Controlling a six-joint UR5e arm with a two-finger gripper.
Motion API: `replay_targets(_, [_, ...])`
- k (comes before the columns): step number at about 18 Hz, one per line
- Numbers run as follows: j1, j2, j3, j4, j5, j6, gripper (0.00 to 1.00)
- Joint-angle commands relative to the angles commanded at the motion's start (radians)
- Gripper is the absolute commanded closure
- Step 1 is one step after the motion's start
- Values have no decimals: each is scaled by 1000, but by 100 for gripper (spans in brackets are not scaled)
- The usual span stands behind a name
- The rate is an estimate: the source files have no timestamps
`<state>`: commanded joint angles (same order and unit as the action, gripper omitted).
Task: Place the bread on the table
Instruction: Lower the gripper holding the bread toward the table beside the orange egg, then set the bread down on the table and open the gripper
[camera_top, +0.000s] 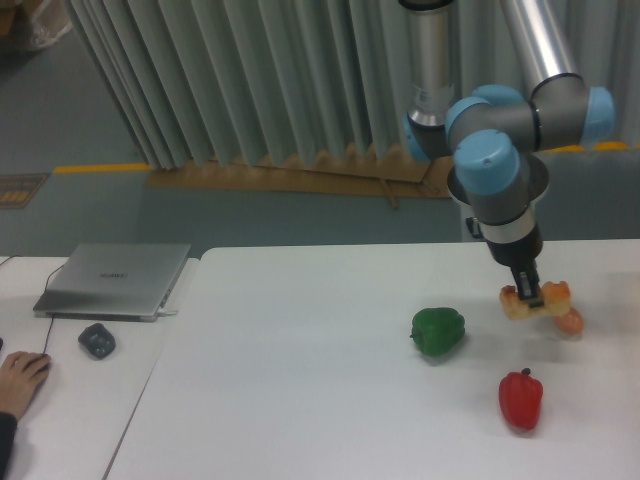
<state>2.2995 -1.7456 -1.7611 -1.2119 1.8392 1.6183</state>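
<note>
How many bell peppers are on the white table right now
2. The green bell pepper sits mid-table, left of the held bread. The red bell pepper stands nearer the front edge, below the bread. None appear hidden.
</note>
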Motion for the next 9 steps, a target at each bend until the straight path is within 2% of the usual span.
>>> replay_targets(1, [0, 0, 2, 0, -2, -2, 1])
replay_targets(2, [0, 0, 3, 0, 0, 2, 0])
replay_targets(9, [2, 2, 2, -2, 31, 17, 0])
